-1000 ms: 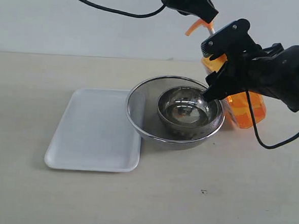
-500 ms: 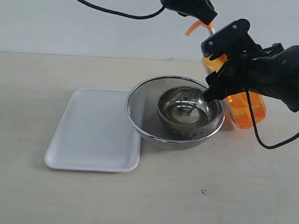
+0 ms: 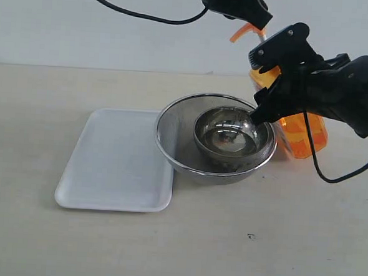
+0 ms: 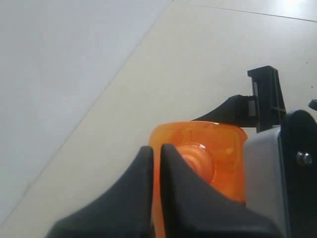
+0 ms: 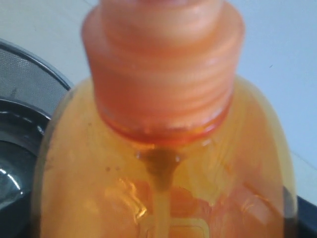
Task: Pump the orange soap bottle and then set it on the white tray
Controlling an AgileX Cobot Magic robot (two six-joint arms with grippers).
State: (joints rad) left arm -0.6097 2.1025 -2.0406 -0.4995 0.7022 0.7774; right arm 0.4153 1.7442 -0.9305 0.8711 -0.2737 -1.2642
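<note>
The orange soap bottle (image 3: 303, 136) stands on the table behind the right side of a steel strainer. Its orange pump head (image 3: 243, 32) points left. My left gripper (image 3: 259, 16) is shut and rests on top of the pump head; in the left wrist view its fingertips (image 4: 156, 148) sit side by side over the bottle's neck (image 4: 218, 148). My right gripper (image 3: 260, 80) is closed around the bottle's shoulder. The bottle (image 5: 163, 148) fills the right wrist view and hides the jaws there. The white tray (image 3: 117, 165) lies empty at the left, touching the strainer.
A round steel mesh strainer (image 3: 171, 137) holds a steel bowl (image 3: 228, 137) between the tray and the bottle. Its rim (image 5: 29, 79) shows beside the bottle in the right wrist view. Black cables hang from both arms.
The left gripper and the pump head have edged very slightly to the right. The right gripper, bottle, strainer and tray have not moved.
</note>
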